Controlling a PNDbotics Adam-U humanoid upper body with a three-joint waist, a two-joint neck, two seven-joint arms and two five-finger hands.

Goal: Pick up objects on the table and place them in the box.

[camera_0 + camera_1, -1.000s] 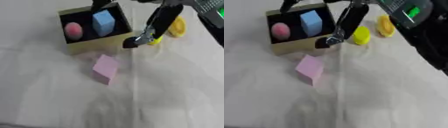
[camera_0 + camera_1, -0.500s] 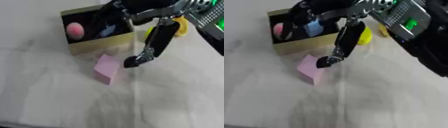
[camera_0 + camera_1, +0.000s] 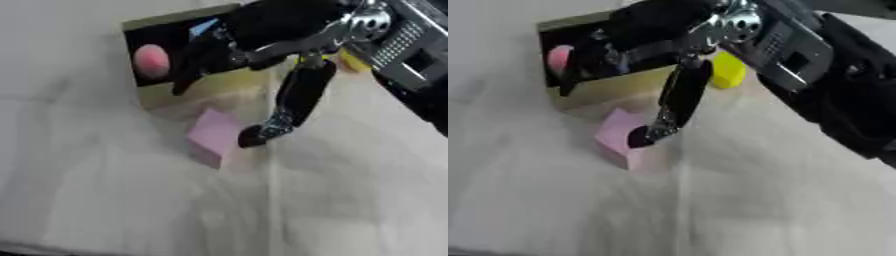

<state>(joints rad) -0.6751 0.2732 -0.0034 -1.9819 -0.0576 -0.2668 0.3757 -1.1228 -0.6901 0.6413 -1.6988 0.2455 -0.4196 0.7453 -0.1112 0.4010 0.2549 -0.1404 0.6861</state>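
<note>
Pink block (image 3: 213, 136): lies on the pale cloth-covered table (image 3: 105, 200), just in front of the box's near wall, same spot as a second ago.

Change since earlier: the right hand (image 3: 254, 30), then raised beside the box with one long digit hanging near its right corner, now reaches down and left. Its dark palm and fingers (image 3: 188, 70) spread over the box opening, hiding most of the blue block that showed plainly before. The long digit's tip has dropped from the box's right edge to the pink block's right side.

Surroundings, left to right:
- Pink ball (image 3: 151, 59): inside the box, left compartment side, uncovered.
- Box (image 3: 197, 92): tan walls, dark interior, near wall facing the camera.
- Blue block (image 3: 203, 28): only a sliver shows at the box's far edge, behind the hand.
- Yellow object (image 3: 729, 70): on the table right of the box, partly masked by the arm.

Obstruction: the right arm and hand cross the box and the yellow object.

Hand and block: fingers spread and extended, nothing gripped; the lone digit's tip sits at the pink block's upper right edge, contact uncertain.
</note>
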